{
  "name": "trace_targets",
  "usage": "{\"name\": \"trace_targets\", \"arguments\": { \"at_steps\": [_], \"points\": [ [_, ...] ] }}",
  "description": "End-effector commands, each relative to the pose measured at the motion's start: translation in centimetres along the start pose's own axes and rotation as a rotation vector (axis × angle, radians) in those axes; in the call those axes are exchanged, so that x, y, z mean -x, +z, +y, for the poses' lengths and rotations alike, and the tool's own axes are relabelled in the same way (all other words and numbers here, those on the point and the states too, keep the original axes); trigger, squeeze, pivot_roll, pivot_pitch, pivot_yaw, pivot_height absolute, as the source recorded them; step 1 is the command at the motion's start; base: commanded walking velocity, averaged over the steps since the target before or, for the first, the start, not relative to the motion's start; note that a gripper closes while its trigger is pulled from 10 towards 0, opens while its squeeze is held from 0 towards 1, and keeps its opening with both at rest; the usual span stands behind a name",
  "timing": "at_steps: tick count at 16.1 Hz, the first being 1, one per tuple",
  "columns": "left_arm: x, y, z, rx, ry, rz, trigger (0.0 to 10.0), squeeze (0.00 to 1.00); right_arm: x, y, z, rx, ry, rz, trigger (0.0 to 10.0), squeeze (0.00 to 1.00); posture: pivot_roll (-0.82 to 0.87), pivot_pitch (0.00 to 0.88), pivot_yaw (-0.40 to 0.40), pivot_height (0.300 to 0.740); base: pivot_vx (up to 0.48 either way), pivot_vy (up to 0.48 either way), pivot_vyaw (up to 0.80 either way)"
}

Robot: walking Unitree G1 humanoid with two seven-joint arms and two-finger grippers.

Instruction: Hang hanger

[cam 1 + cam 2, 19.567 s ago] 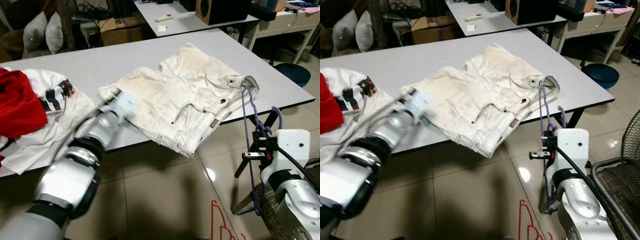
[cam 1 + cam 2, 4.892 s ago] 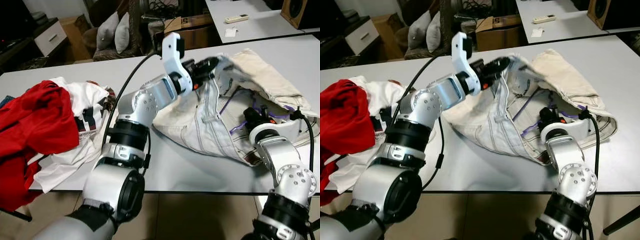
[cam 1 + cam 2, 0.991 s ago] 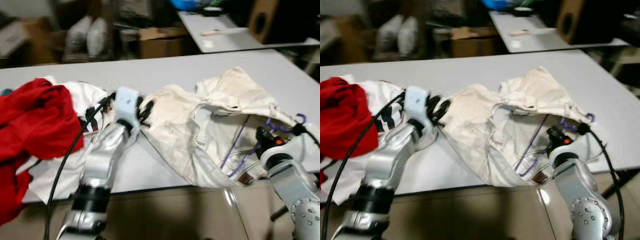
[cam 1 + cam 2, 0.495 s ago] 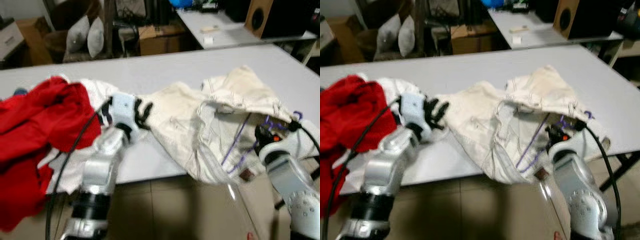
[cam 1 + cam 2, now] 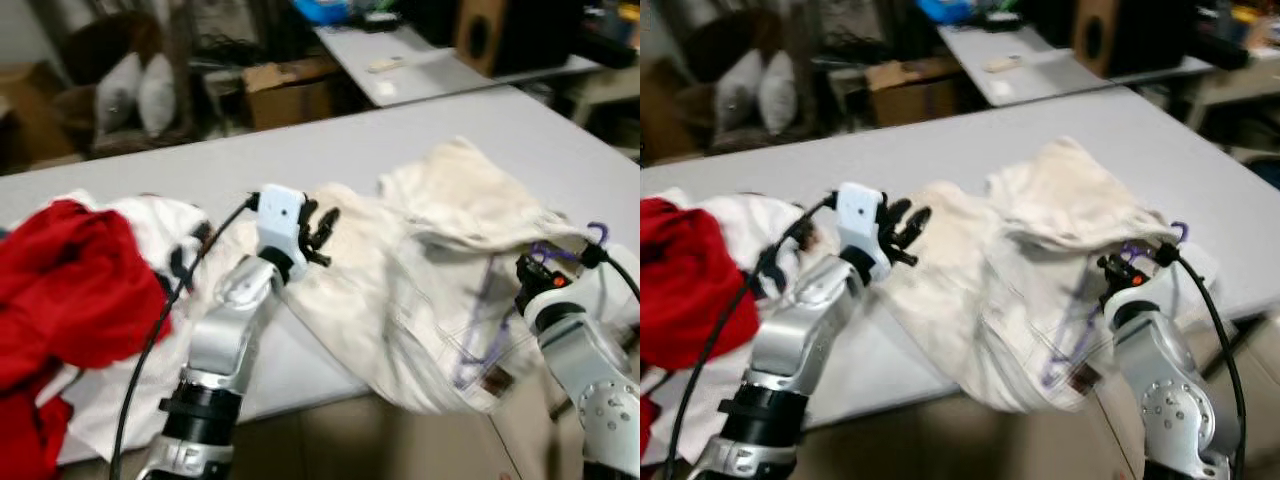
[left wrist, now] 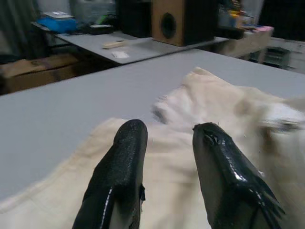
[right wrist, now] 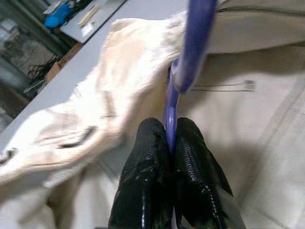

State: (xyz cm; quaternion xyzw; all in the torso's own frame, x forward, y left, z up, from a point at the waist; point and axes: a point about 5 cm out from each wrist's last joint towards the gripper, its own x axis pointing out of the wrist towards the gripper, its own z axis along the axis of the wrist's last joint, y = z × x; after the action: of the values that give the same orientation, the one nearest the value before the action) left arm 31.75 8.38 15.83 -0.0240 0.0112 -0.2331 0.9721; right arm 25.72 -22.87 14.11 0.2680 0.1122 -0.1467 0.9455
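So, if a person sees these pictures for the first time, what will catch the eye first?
Probably the cream shorts sprawled over the grey table, hanging past its front edge, with a purple hanger inside them, pinched by the right gripper. Next, the red garment heaped at the table's left end, and the left gripper open above the shorts.

**Shorts between 2 grippers on the table**

The cream denim shorts (image 5: 440, 270) lie on the grey table (image 5: 180, 165), draping over its near edge. The left gripper (image 5: 318, 232) hovers over their left end; a heap of red and white clothes (image 5: 80, 290) lies left of it. The right gripper (image 7: 167, 143) pinches the purple wire hanger (image 7: 190, 43) inside the shorts' right end.
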Motion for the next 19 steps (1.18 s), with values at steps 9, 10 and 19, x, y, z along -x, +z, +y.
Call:
{"name": "trace_targets", "arguments": {
  "at_steps": [9, 10, 19],
  "points": [
    [0.4, 0.2, -0.2, -0.019, -0.063, -0.023, 10.0, 0.00, 0.7, 0.9, 1.2, 0.148, 0.163, 0.002, 10.0, 0.00, -0.08, 0.000, 0.090, 0.740, 0.142, 0.000, 0.00],
    [0.3, 0.3, -0.3, -0.021, -0.070, -0.025, 10.0, 0.00, 0.7, 0.9, 1.2, 0.166, 0.172, 0.004, 10.0, 0.00, -0.09, 0.000, 0.092, 0.740, 0.000, 0.000, 0.00],
    [-4.0, 1.3, -4.5, -0.125, -0.412, -0.055, 10.0, 0.00, 2.2, 0.4, 1.1, 0.323, 0.358, 0.016, 10.0, 0.00, -0.11, 0.000, 0.125, 0.740, 0.000, 0.000, 0.00]
  ]
}}
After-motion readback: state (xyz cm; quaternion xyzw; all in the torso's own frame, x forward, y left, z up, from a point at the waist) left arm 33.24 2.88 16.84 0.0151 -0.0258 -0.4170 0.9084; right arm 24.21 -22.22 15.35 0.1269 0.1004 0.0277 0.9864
